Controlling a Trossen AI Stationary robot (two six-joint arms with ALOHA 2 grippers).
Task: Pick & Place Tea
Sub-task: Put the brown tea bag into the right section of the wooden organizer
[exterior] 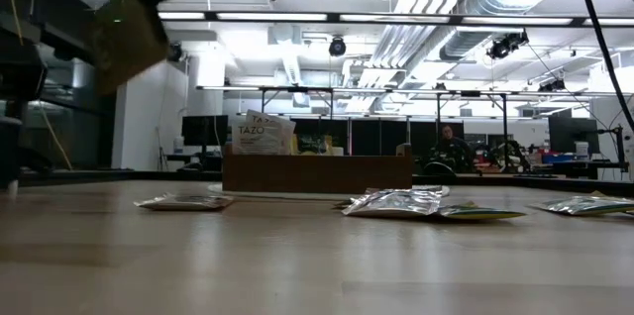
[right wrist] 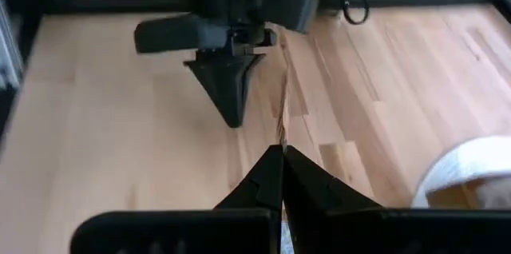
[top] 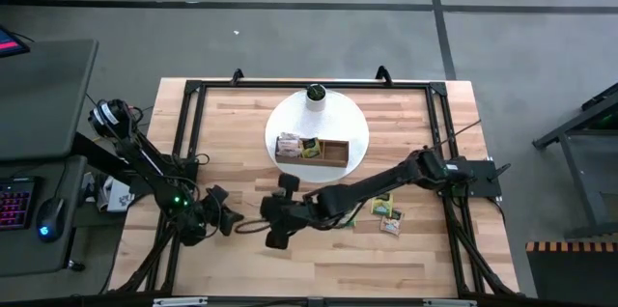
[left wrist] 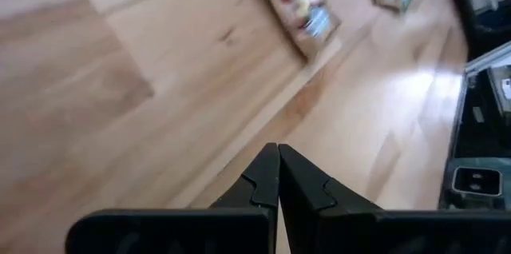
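We are seeing some tea sachets (top: 297, 146) already sitting in the wooden tray (top: 333, 157); others (top: 389, 218) are lying on the desk (top: 406, 259) near it. The right tool (top: 273, 239) is pinching a sachet edge-on; the left tool (top: 235, 218) is closed, empty.

Both arms are matte black, chunky jointed segments. The left arm (top: 145, 167) has a small green light glowing near its wrist, and thin black cables trail off the right arm (top: 386, 183).
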